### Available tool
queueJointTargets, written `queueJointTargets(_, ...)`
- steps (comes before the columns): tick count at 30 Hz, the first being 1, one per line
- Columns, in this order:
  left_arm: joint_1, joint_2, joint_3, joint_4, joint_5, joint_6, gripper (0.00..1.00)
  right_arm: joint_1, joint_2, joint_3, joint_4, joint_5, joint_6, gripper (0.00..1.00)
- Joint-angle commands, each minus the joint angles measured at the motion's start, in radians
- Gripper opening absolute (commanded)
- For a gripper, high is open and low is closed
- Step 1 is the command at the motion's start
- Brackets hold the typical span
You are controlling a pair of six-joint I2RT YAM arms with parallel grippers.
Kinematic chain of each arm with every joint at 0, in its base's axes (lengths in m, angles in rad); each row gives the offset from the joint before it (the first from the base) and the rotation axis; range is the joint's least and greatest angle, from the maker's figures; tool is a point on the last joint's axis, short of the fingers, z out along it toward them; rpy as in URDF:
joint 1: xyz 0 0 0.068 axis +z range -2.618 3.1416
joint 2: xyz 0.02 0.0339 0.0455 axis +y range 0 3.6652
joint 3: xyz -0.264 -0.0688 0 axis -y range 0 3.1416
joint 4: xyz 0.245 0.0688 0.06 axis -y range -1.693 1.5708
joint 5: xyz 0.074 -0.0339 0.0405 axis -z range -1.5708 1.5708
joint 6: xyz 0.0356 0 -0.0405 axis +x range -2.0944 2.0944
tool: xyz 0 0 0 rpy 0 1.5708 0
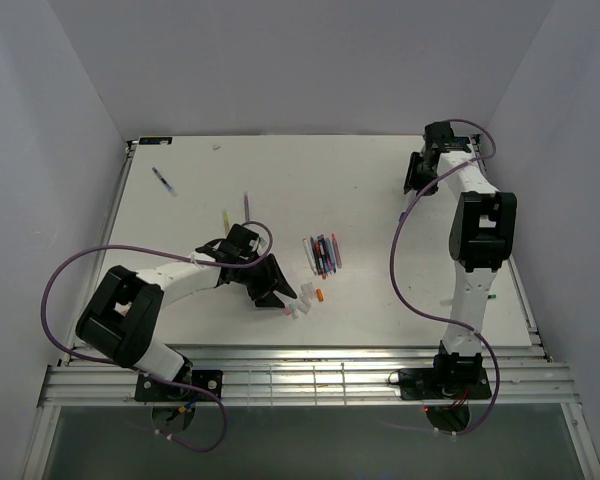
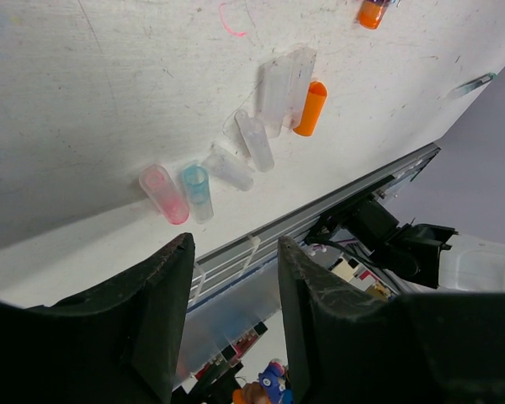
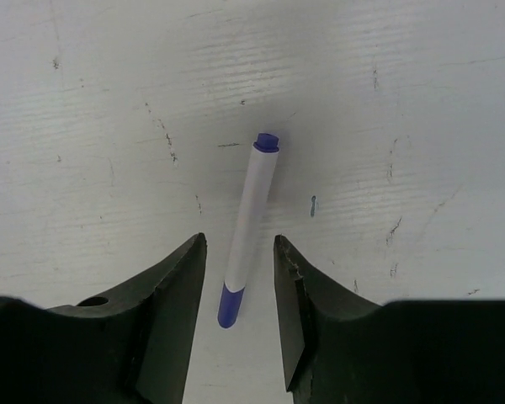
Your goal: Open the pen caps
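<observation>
Several loose pen caps lie near the table's front edge (image 1: 300, 305). In the left wrist view they are a pink cap (image 2: 163, 194), a blue cap (image 2: 197, 192), clear caps (image 2: 254, 140) and an orange cap (image 2: 310, 108). My left gripper (image 1: 280, 290) is open and empty, just left of them (image 2: 234, 248). A bundle of pens (image 1: 323, 254) lies mid-table. My right gripper (image 1: 412, 180) is open at the far right. In its wrist view the gripper (image 3: 238, 244) straddles a white pen with blue ends (image 3: 249, 227) that lies on the table, apart from both fingers.
A single pen (image 1: 164, 181) lies at the far left and a yellow one (image 1: 226, 218) by my left arm. The orange cap (image 1: 320, 295) lies below the bundle. The table's front rail (image 1: 310, 350) is close in front of the caps. A small green pen (image 1: 492, 296) lies by the right arm.
</observation>
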Motion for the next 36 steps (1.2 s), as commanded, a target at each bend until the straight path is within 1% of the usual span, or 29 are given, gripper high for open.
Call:
queueJointTargets(1, -0.005, -0.069, -0.004, -0.011, 0.008, -0.003, 0.55, -0.001, 0.034, 0.023, -0.014, -0.012, 0.023, 0.44)
queueJointTargets(7, -0.005, -0.130, -0.002, -0.060, -0.014, 0.000, 0.57, 0.002, 0.079, 0.052, -0.036, -0.042, 0.030, 0.45)
queueJointTargets(13, -0.005, -0.188, -0.008, -0.097, -0.031, -0.006, 0.57, 0.022, 0.111, 0.052, -0.108, 0.029, 0.018, 0.42)
queueJointTargets(16, -0.005, -0.201, -0.001, -0.106, -0.028, -0.007, 0.57, 0.030, 0.092, -0.014, -0.109, 0.028, 0.018, 0.31)
queueJointTargets(17, -0.005, -0.201, 0.006, -0.108, -0.023, -0.004, 0.57, 0.031, 0.086, -0.029, -0.108, 0.015, 0.017, 0.18)
queueJointTargets(18, -0.005, -0.201, 0.024, -0.111, -0.022, -0.001, 0.57, 0.033, 0.074, -0.055, -0.106, -0.012, 0.012, 0.12)
queueJointTargets(20, -0.005, -0.198, 0.050, -0.112, -0.012, 0.016, 0.57, 0.041, 0.057, -0.066, -0.111, -0.075, 0.015, 0.08)
queueJointTargets(21, -0.005, -0.196, 0.082, -0.111, -0.009, 0.023, 0.57, 0.044, 0.021, -0.081, -0.108, -0.165, 0.018, 0.08)
queueJointTargets(23, -0.005, -0.182, 0.119, -0.109, -0.002, 0.055, 0.58, 0.068, -0.051, -0.122, -0.062, -0.259, 0.059, 0.08)
queueJointTargets(24, -0.005, -0.178, 0.134, -0.108, 0.006, 0.068, 0.58, 0.080, -0.141, -0.151, -0.036, -0.323, 0.076, 0.08)
queueJointTargets(25, -0.005, -0.170, 0.166, -0.108, 0.008, 0.075, 0.58, 0.109, -0.185, -0.213, 0.017, -0.345, 0.117, 0.08)
queueJointTargets(27, -0.005, -0.163, 0.190, -0.093, 0.015, 0.088, 0.59, 0.137, -0.290, -0.262, 0.058, -0.420, 0.145, 0.08)
queueJointTargets(31, -0.006, -0.146, 0.211, -0.039, 0.041, 0.062, 0.59, 0.214, -0.395, -0.325, 0.055, -0.492, 0.185, 0.08)
queueJointTargets(34, -0.013, -0.136, 0.203, 0.012, 0.048, 0.017, 0.59, 0.280, -0.489, -0.429, 0.104, -0.520, 0.234, 0.08)
queueJointTargets(35, -0.019, -0.121, 0.213, 0.019, 0.046, 0.010, 0.59, 0.295, -0.535, -0.495, 0.152, -0.528, 0.269, 0.08)
queueJointTargets(36, -0.032, -0.110, 0.220, 0.019, 0.041, 0.003, 0.59, 0.323, -0.556, -0.526, 0.179, -0.540, 0.289, 0.08)
